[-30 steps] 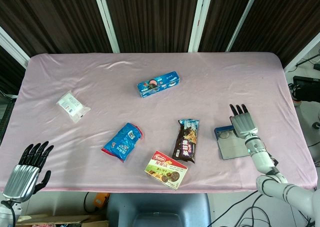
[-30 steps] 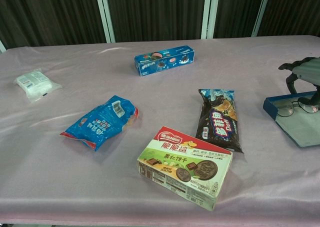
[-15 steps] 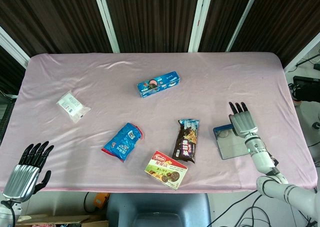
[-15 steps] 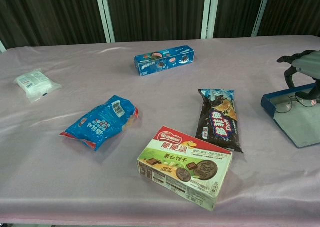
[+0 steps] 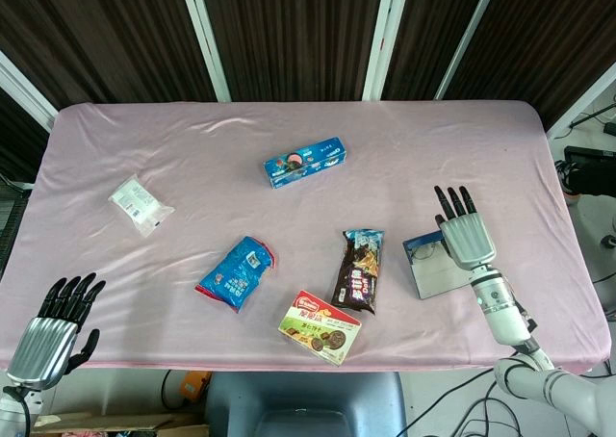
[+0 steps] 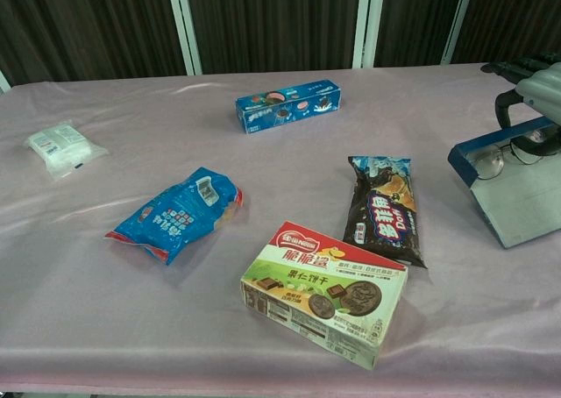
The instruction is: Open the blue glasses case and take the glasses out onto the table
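Where the pink table [image 5: 462, 139] nears its right edge, one blue glasses case [image 6: 508, 192] is held open in the air by the right hand, grey lining up, its blue lid edge raised on the far-left side. Long axis runs roughly near-right to far-left in the chest view, the open mouth toward the far left. One pair of glasses [image 6: 504, 155] sits at the case's far end, lenses toward the left, partly under the right hand [image 5: 464, 233].

Right hand: over the far end of the case, fingers stretched toward the far side of the table in the head view, curled around the case's blue far edge in the chest view. Whether they also grip the glasses frame cannot be told.

Left hand [image 5: 53, 329]: one, at the near-left table corner, off the cloth, fingers spread, nothing in it.

Others, one each:
- dark snack bag [image 5: 359, 269], just left of the case, long axis near to far.
- green-and-red biscuit box [image 5: 320, 326], near edge, close beside the dark bag.
- blue pouch [image 5: 237, 270], left of centre.
- blue cookie box [image 5: 305, 162], far centre.
- small white packet [image 5: 140, 204], far left.
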`<move>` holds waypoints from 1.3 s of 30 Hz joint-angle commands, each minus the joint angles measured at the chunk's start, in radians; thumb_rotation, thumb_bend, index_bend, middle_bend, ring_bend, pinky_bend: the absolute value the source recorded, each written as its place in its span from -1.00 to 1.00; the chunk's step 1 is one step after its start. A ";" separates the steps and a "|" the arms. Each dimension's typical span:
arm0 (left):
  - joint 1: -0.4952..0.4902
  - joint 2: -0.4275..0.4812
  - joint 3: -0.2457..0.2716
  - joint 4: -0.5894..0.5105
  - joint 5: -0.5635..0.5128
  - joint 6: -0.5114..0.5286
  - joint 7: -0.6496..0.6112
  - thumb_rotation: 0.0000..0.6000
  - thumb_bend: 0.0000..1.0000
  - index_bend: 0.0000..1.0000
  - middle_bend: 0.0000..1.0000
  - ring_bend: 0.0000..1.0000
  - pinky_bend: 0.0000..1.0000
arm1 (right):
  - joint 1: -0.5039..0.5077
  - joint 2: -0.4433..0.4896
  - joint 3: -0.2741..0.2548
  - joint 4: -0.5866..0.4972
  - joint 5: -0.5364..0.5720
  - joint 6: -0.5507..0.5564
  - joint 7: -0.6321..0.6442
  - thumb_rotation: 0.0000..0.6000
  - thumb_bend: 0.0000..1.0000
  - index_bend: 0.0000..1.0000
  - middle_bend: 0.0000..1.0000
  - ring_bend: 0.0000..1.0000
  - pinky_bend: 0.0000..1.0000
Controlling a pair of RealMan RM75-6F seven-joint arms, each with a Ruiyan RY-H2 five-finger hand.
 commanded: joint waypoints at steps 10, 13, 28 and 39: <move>-0.001 0.001 -0.001 0.000 -0.003 -0.002 -0.004 1.00 -0.11 -1.00 -1.00 -1.00 -1.00 | -0.051 -0.109 -0.021 0.177 -0.107 0.129 0.057 1.00 0.10 0.26 -0.96 -1.00 -1.00; 0.000 0.002 0.000 0.000 -0.002 -0.001 -0.005 1.00 -0.11 -1.00 -1.00 -1.00 -1.00 | -0.066 -0.139 -0.027 0.225 -0.124 0.154 0.094 1.00 0.10 0.26 -0.96 -1.00 -1.00; -0.005 -0.001 -0.001 -0.001 -0.007 -0.011 0.001 1.00 -0.11 -1.00 -1.00 -1.00 -1.00 | -0.068 -0.316 0.003 0.516 -0.181 0.294 0.328 1.00 0.10 0.21 -0.96 -1.00 -1.00; -0.004 0.001 0.001 0.002 -0.005 -0.008 -0.006 1.00 -0.11 -1.00 -1.00 -1.00 -1.00 | -0.092 -0.368 0.003 0.613 -0.184 0.306 0.379 1.00 0.10 0.16 -0.96 -1.00 -1.00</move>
